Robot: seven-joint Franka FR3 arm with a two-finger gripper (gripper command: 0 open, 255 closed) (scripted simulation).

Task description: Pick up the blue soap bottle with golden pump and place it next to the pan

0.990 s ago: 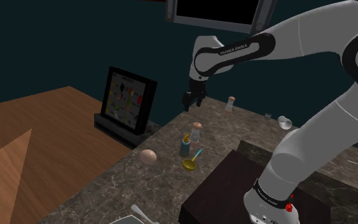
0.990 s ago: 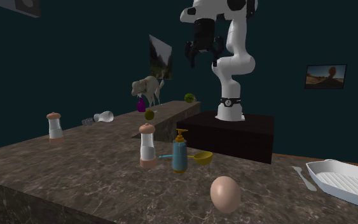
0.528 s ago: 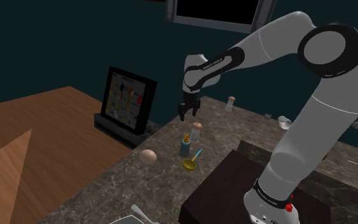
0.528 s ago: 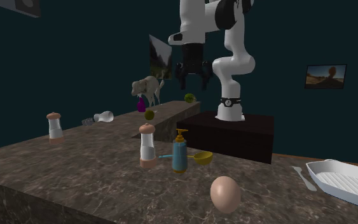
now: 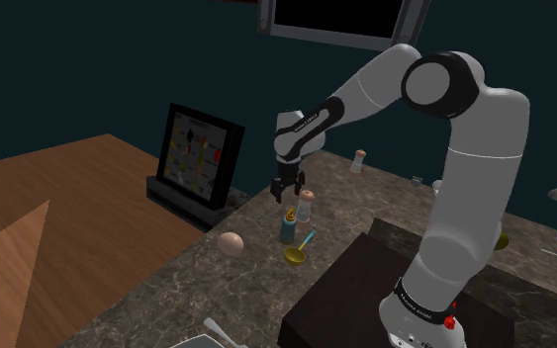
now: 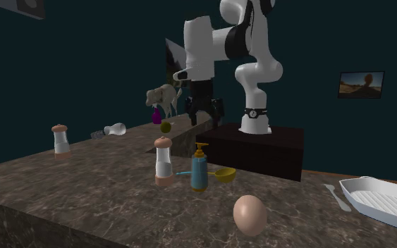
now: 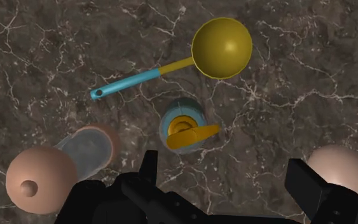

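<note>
The gripper (image 5: 287,188) hangs spread open, holding nothing, just above the blue soap bottle (image 5: 288,225). It is lined up over the golden pump, I'd guess so it can drop straight down around the body. The bottle stands upright on the dark veined counter (image 5: 197,287), with a pale grinder (image 5: 307,205) close on its far side and the yellow ladle (image 5: 295,255) just nearer.

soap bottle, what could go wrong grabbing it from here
The shaker stands close beside the soap bottle, so a finger of the open gripper might knock it over. The pump spout sticks out sideways and could catch a finger. The ladle lies right by the bottle and might get nudged.
</note>
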